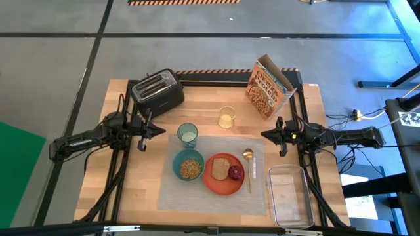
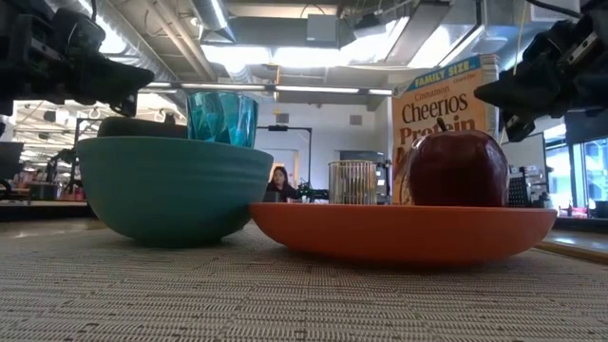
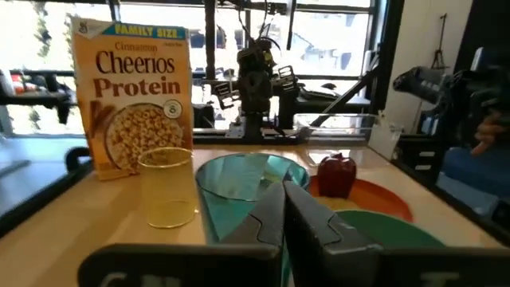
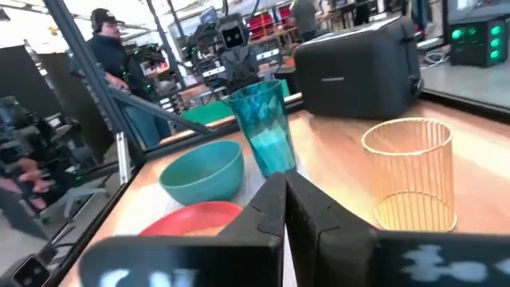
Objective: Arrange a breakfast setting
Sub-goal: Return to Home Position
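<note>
Grey placemat [image 1: 197, 196] lies near-centre on the surface [image 1: 131, 183]. On it, the teal bowl [image 1: 177, 164] sits left. The orange plate [image 1: 220, 190] is just right of it and carries the toast slice [image 1: 220, 168] with the red fruit [image 1: 235, 172] to its right. Gold spoon [image 1: 248, 167] lies right of the plate. Teal cup [image 1: 188, 134] stands beyond the bowl. Left fingers [image 1: 161, 130] and right fingers [image 1: 266, 135] are pressed together, empty, raised at either side.

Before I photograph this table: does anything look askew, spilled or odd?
Nothing spilled or tipped. The bowl, plate and spoon sit neatly on the placemat, cup upright beside the bowl; only the cereal box stands open.
</note>
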Robot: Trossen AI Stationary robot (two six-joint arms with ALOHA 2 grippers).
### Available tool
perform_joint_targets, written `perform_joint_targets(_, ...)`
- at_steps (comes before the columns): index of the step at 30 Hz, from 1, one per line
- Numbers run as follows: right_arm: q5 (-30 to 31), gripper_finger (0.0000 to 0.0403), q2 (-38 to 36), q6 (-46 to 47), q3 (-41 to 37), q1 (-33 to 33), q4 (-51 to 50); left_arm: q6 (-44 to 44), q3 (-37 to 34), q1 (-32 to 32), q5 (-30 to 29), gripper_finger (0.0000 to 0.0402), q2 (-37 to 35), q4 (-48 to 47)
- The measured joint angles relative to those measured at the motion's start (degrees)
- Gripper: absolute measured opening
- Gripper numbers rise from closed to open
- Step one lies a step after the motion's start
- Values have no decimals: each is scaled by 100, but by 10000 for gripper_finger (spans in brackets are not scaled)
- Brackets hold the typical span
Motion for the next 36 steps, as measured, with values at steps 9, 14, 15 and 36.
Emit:
perform_joint_targets(9, 405, 0, 88, 83, 0, 560, 139, -239, 0, -711, -505, 0, 0, -24)
perform_joint_targets(14, 409, 0, 85, 43, 0, 548, 345, -186, 0, -1169, -532, 0, 90, -62)
perform_joint_targets(15, 409, 0, 85, 29, 0, 548, 341, -152, 0, -1246, -591, 0, 99, -65)
perform_joint_targets(36, -451, 0, -137, -969, -2, 544, -27, 152, 0, -1276, -1225, 0, 114, -134)
